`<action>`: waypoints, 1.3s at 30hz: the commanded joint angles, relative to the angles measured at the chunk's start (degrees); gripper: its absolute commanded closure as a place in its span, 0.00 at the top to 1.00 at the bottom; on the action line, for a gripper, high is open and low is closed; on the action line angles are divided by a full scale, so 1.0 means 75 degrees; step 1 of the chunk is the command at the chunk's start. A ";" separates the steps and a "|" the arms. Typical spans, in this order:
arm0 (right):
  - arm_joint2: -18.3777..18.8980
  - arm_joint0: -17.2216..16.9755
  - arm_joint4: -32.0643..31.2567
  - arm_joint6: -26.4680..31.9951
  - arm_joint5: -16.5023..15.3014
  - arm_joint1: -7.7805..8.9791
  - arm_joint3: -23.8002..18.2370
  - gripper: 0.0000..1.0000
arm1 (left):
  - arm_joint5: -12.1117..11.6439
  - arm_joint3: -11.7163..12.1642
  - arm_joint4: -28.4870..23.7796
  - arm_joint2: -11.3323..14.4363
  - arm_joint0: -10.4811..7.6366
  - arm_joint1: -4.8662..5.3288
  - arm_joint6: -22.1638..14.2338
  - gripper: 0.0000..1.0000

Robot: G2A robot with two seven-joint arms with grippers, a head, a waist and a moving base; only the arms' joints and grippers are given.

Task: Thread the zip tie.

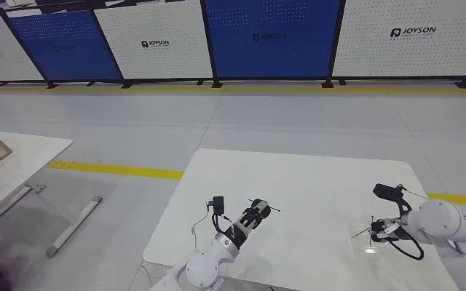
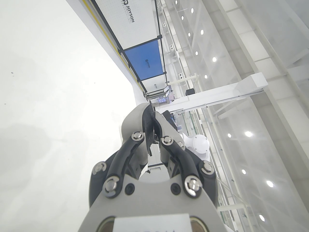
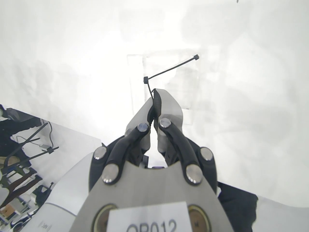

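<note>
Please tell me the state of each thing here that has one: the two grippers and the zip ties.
left gripper: shut on the left zip tie.
left zip tie: held, straight, ends free on both sides, not looped.
right gripper: shut on the strap of the right zip tie.
right zip tie: held over the clear tray, head free beyond the gripper; whether it is threaded, I cannot tell.

White table (image 1: 306,182) with rounded corners. Flat on it, toward the right side, a clear rectangular sheet (image 3: 186,83). Elsewhere on the top, a small dark speck (image 3: 237,0).
</note>
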 commanded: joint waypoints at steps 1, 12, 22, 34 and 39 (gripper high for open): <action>0.0211 -0.0259 -0.0103 -0.0184 0.0000 0.0008 -0.0194 0.00 | 0.0000 0.0000 0.0000 0.0000 0.0000 0.0000 0.0000 0.00; 0.0282 -0.0325 -0.0081 -0.0254 0.0000 -0.0003 -0.0204 0.00 | 0.0000 0.0000 0.0000 0.0000 0.0000 0.0000 0.0000 0.00; 0.0525 -0.0518 0.0133 -0.0709 -0.0161 0.0013 -0.0295 0.00 | 0.0000 0.0000 0.0000 0.0000 0.0000 0.0000 0.0000 0.00; 0.2015 -0.2432 0.1276 -0.2304 -0.0845 0.0181 -0.2048 0.00 | 0.0000 0.0000 0.0000 0.0000 0.0000 0.0000 0.0000 0.00; 0.2015 -0.2432 0.1276 -0.2304 -0.0845 0.0181 -0.2048 0.00 | 0.0000 0.0000 0.0000 0.0000 0.0000 0.0000 0.0000 0.00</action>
